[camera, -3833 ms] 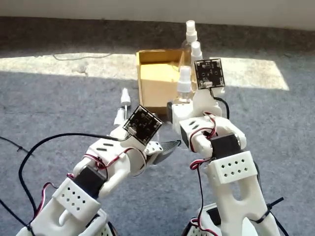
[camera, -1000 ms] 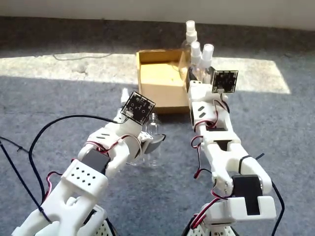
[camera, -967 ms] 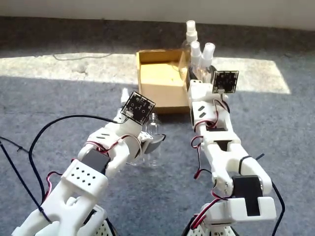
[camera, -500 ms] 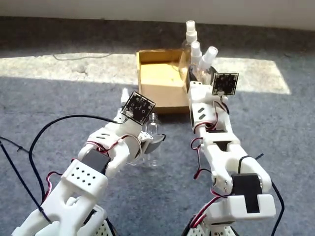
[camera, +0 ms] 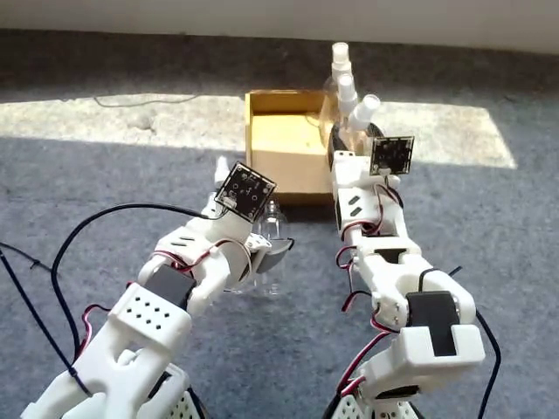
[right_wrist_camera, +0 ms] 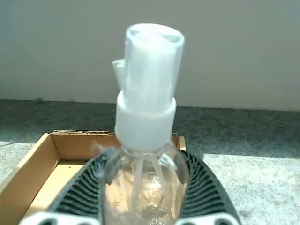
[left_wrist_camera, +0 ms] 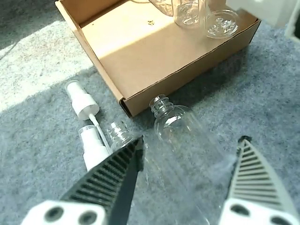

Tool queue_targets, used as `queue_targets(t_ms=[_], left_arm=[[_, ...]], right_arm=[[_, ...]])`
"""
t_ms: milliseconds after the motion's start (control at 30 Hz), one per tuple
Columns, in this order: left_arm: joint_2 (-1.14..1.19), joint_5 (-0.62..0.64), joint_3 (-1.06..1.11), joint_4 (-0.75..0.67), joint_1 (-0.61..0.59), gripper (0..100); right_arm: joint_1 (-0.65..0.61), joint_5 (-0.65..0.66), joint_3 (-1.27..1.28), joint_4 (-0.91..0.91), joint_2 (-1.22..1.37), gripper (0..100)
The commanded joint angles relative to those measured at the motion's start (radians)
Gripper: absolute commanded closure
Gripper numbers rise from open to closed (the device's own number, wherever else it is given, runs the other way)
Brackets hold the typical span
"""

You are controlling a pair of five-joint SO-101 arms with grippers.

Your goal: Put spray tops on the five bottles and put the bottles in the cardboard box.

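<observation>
Clear plastic slips, so with your right gripper [right_wrist_camera: 143,187] clamped on the capped bottle [camera: 356,129] tilted over the right wall of the cardboard box [camera: 279,148], a careless release may topple the two bottles [camera: 346,87] standing beside it; your left gripper [left_wrist_camera: 190,140] sits spread around the uncapped bottle [left_wrist_camera: 173,119].

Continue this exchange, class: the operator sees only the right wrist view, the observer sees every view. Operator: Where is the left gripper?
Observer: The left gripper is open, with a topless clear plastic bottle between its jaws on the grey carpet.
Operator: Any loose spray tops?
Observer: Two white spray tops lie on the carpet beside the brown cardboard box.
Operator: More uncapped bottles?
Observer: A second topless clear bottle sits next to those tops.
</observation>
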Motion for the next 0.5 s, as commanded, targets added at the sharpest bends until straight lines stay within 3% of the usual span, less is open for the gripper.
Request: queue_targets(t_ms=[0, 467], left_arm=[[-0.002, 0.005, -0.005, -0.018, -0.005, 72], [-0.002, 0.005, -0.004, -0.017, -0.007, 72]], right_arm=[[-0.002, 0.012, -0.005, -0.022, -0.007, 99.5], [0.001, 0.014, -0.015, -0.028, 0.094, 99.5]])
